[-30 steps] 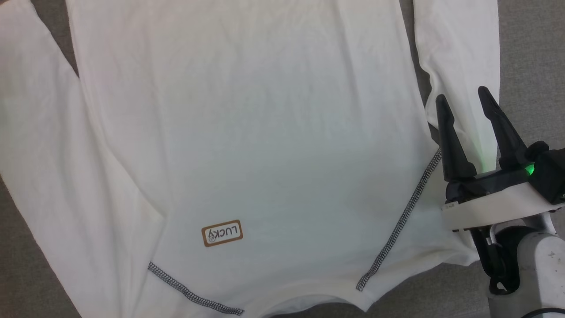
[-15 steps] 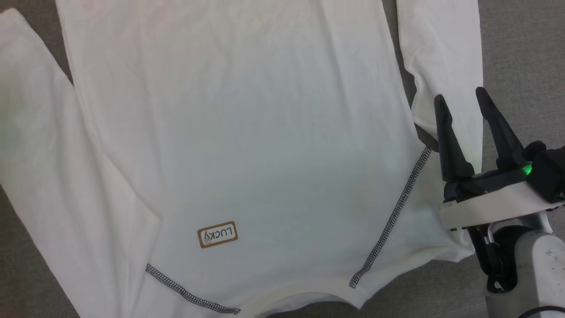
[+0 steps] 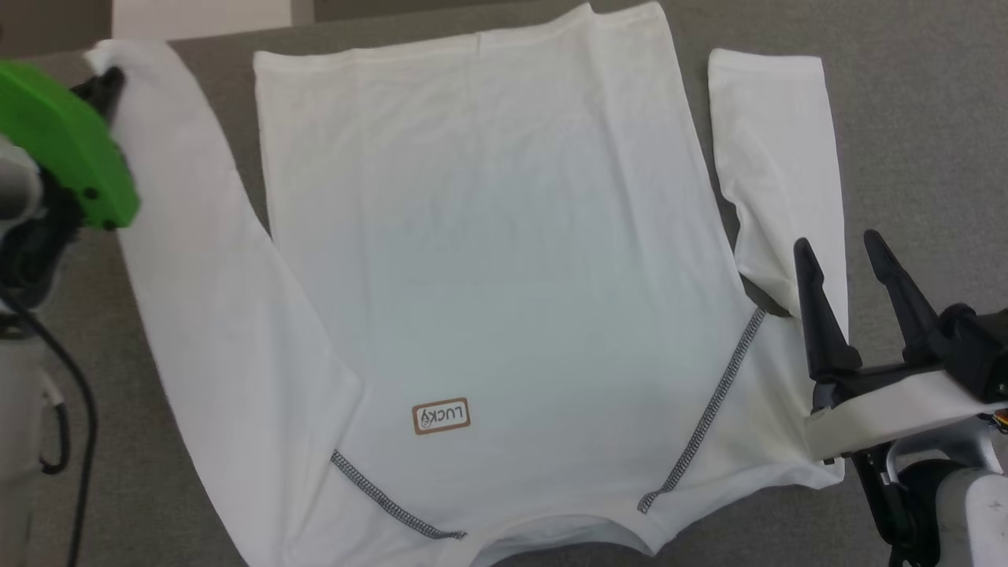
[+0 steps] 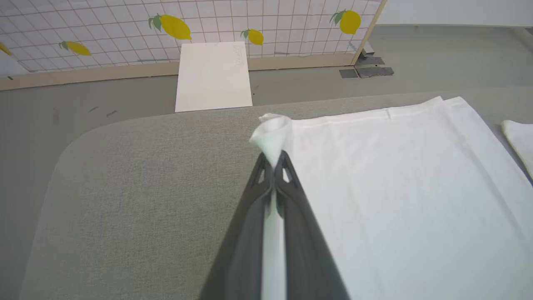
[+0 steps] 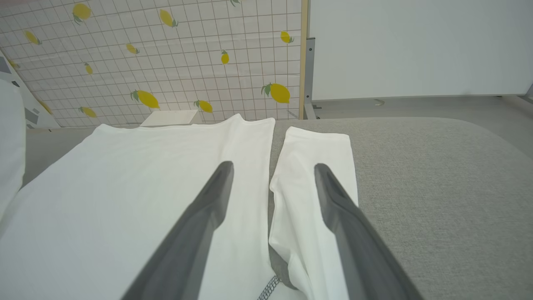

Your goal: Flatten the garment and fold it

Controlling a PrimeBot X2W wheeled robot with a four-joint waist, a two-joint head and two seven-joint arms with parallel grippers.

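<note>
The garment [image 3: 504, 236], a white long-sleeved shirt, lies flat on the grey table with its collar nearest me and its hem far away. A brown-edged label [image 3: 441, 416] and dark zigzag seams [image 3: 713, 409] mark the collar end. My left gripper [image 3: 109, 80], under a green cover, is shut on the cuff of the left sleeve [image 3: 197, 260] at the far left. In the left wrist view the cuff [image 4: 270, 133] bunches out past the shut gripper [image 4: 274, 160]. My right gripper [image 3: 836, 244] stands open above the right sleeve [image 3: 776, 157]; its fingers [image 5: 208, 216] straddle the gap between body and sleeve.
The grey padded table [image 4: 145, 187] has a rounded far-left corner. Beyond it a white box stands on the floor against a lemon-patterned partition [image 4: 125, 25]. Bare grey surface [image 5: 437, 187] extends to the right of the right sleeve.
The head camera has pulled back, so the far hem and both cuffs now show. My left gripper has come into view at the upper left, shut on the left cuff. The right gripper stays open.
</note>
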